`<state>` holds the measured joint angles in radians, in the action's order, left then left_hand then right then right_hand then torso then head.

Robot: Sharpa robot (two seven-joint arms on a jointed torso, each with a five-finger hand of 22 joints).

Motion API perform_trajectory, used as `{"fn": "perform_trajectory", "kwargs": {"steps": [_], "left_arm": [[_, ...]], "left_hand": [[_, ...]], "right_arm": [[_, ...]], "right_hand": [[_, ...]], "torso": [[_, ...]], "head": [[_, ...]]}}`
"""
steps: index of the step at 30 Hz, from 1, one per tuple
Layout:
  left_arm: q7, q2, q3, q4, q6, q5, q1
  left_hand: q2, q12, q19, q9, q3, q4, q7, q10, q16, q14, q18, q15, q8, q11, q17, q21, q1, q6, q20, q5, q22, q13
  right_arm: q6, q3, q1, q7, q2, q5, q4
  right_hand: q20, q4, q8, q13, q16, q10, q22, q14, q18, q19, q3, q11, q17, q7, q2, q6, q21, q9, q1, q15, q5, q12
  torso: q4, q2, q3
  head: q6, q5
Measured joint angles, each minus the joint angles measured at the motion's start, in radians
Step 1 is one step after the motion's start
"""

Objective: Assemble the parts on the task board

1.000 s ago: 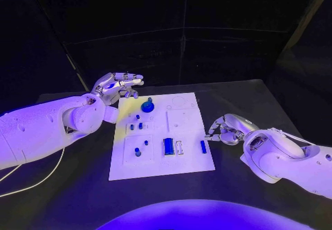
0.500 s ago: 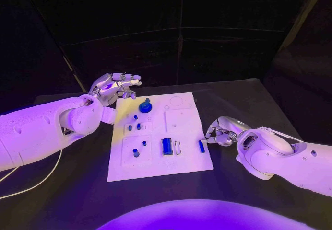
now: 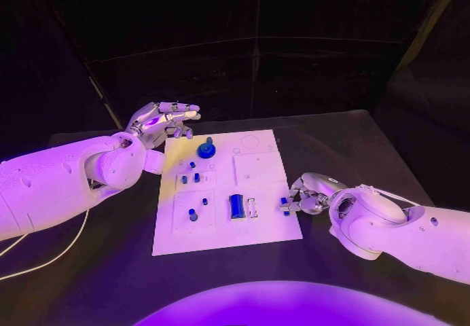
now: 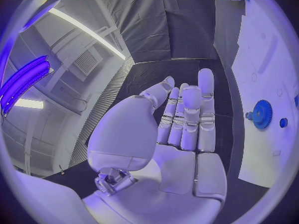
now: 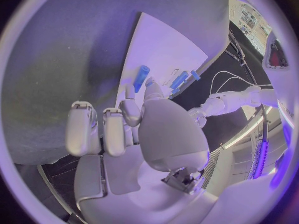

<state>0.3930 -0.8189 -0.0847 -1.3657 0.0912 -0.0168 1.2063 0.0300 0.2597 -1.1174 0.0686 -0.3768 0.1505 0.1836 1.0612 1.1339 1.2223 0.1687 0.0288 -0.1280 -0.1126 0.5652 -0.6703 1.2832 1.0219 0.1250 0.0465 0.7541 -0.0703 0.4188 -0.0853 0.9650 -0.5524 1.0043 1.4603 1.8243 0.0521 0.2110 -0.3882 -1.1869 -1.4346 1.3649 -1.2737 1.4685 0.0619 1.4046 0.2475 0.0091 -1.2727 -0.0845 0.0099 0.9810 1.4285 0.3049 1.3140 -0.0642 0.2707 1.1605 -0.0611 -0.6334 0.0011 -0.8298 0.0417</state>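
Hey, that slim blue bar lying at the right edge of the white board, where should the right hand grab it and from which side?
Probably pinch the blue bar across its narrow width near mid-length, coming from the task board's right edge. It lies flat, and the right hand is already beside it there.

Both arms are built of smooth, rounded white shells with bulbous housings behind the wrists. A thin pale cable (image 3: 54,255) trails on the table beside the left arm, and another thin one (image 3: 392,193) runs along the right arm's casing. The left hand (image 3: 161,121) and right hand (image 3: 305,193) are silver, their fingers (image 4: 190,117) made of segmented metallic links above a white-plated palm.
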Motion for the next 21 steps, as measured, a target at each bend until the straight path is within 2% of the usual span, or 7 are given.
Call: {"fn": "perform_trajectory", "kwargs": {"steps": [5,8,16,21], "left_arm": [[0.0,-0.001,0.0,0.002,-0.001,0.0,0.0],[0.0,-0.001,0.0,0.002,-0.001,0.0,0.0],[-0.001,-0.001,0.0,0.002,-0.002,0.0,0.0],[-0.001,-0.001,0.0,0.002,-0.003,0.0,0.0]], "left_hand": [[0.0,0.0,0.0,0.0,0.0,0.0,0.0,0.0,0.0,0.0,0.0,0.0,0.0,0.0,0.0,0.0,0.0,0.0,0.0,0.0,0.0,0.0],[0.0,0.0,0.0,0.0,0.0,0.0,0.0,0.0,0.0,0.0,0.0,0.0,0.0,0.0,0.0,0.0,0.0,0.0,0.0,0.0,0.0,0.0],[0.0,0.0,0.0,0.0,0.0,0.0,0.0,0.0,0.0,0.0,0.0,0.0,0.0,0.0,0.0,0.0,0.0,0.0,0.0,0.0,0.0,0.0],[0.0,0.0,0.0,0.0,0.0,0.0,0.0,0.0,0.0,0.0,0.0,0.0,0.0,0.0,0.0,0.0,0.0,0.0,0.0,0.0,0.0,0.0]], "right_arm": [[-0.011,0.001,-0.001,-0.001,-0.008,0.006,-0.006],[-0.017,0.002,-0.001,-0.001,-0.013,0.015,-0.011],[-0.045,0.005,0.002,-0.002,-0.038,0.098,-0.028],[-0.081,0.007,0.004,-0.006,-0.054,0.194,-0.037]], "right_hand": [[0.0,-0.006,-0.001,0.0,0.0,-0.004,0.002,0.0,0.0,0.0,0.006,-0.004,0.0,0.004,-0.005,0.004,-0.004,0.006,0.005,0.0,0.0,0.0],[-0.004,-0.031,-0.002,0.003,0.006,-0.004,0.007,0.0,0.0,-0.004,0.001,-0.004,0.006,0.005,-0.011,0.006,-0.005,0.011,0.047,0.0,-0.001,-0.008],[-0.004,-0.104,0.021,0.012,0.014,-0.02,0.013,-0.002,0.0,-0.011,-0.052,-0.005,0.013,0.0,0.008,0.003,-0.011,0.012,0.16,0.002,-0.071,-0.026],[-0.004,-0.121,0.027,0.016,0.015,-0.02,0.013,-0.002,0.0,-0.011,-0.068,-0.005,0.014,-0.004,0.013,-0.001,-0.011,0.006,0.184,0.003,-0.075,-0.028]], "torso": [[0.0001,0.0,-0.0007],[0.0001,0.0,-0.0008],[0.0011,0.0,-0.0009],[0.0017,0.0,-0.0009]], "head": [[0.0,0.002],[0.0,0.002],[0.0,0.0],[0.001,-0.001]]}}
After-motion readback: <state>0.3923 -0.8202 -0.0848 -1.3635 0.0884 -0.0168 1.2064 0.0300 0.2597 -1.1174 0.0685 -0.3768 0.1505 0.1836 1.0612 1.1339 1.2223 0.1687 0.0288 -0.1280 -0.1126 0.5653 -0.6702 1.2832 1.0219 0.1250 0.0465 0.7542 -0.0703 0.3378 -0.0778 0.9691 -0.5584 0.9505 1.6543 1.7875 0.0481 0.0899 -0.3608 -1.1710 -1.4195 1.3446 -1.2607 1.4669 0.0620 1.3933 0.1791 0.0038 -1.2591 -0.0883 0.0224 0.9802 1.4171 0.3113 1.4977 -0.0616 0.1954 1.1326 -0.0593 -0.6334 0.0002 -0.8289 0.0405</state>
